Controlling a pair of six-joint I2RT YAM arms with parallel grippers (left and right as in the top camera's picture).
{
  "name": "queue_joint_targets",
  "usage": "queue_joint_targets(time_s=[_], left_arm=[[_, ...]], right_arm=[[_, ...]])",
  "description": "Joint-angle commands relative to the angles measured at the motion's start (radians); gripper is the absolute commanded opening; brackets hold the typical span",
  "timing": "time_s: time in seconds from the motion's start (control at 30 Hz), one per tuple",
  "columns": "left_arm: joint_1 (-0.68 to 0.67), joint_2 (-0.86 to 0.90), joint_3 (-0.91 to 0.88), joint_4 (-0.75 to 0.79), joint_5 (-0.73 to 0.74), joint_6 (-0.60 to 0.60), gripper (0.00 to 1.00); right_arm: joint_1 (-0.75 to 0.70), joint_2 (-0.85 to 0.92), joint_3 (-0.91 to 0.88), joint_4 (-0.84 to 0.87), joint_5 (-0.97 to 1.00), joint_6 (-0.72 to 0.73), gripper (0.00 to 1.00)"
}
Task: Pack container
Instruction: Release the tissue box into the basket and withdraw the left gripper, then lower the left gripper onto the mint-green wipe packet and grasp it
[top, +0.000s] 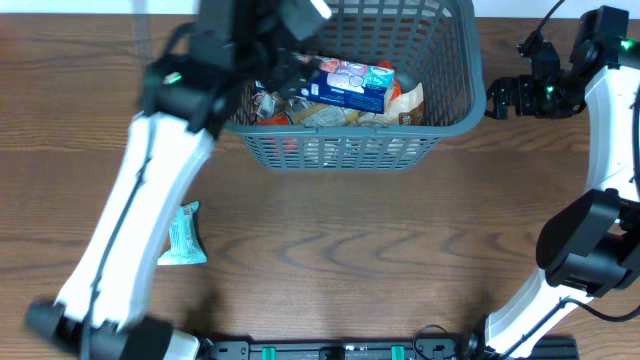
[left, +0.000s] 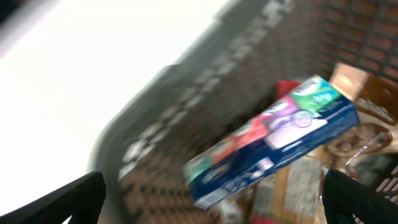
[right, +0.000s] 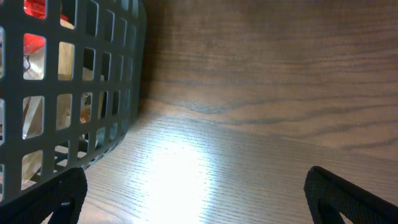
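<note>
The dark grey basket (top: 350, 140) stands at the back middle of the table, with slotted walls. Inside lie a blue box (top: 350, 85) on top of several snack packets. My left gripper (left: 211, 202) is open and empty above the basket's left part; its view is blurred and shows the blue box (left: 273, 140) and the basket wall (left: 186, 106). My right gripper (right: 199, 193) is open and empty over bare table just right of the basket (right: 68, 93); in the overhead view it sits by the basket's right rim (top: 500, 98).
A light blue packet (top: 185, 235) lies on the wooden table at the front left, beside my left arm. Red and brown packets show through the basket's slots in the right wrist view (right: 34, 46).
</note>
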Motion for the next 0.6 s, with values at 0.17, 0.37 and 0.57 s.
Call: queue_joint_targets(time_s=[0.17, 0.37, 0.57], left_arm=[[0.226, -0.259, 0.019, -0.319, -0.172, -0.356, 0.98], [0.407, -0.301, 0.014, -0.628, -0.171, -0.535, 0.98], [0.470, -0.302, -0.116, -0.743, -0.171, -0.582, 0.99]], right_arm=[[0.002, -0.002, -0.006, 0.003, -0.007, -0.011, 0.99], [0.003, -0.002, -0.006, 0.005, -0.008, -0.011, 0.99], [0.003, -0.002, -0.006, 0.006, -0.007, -0.011, 0.99]])
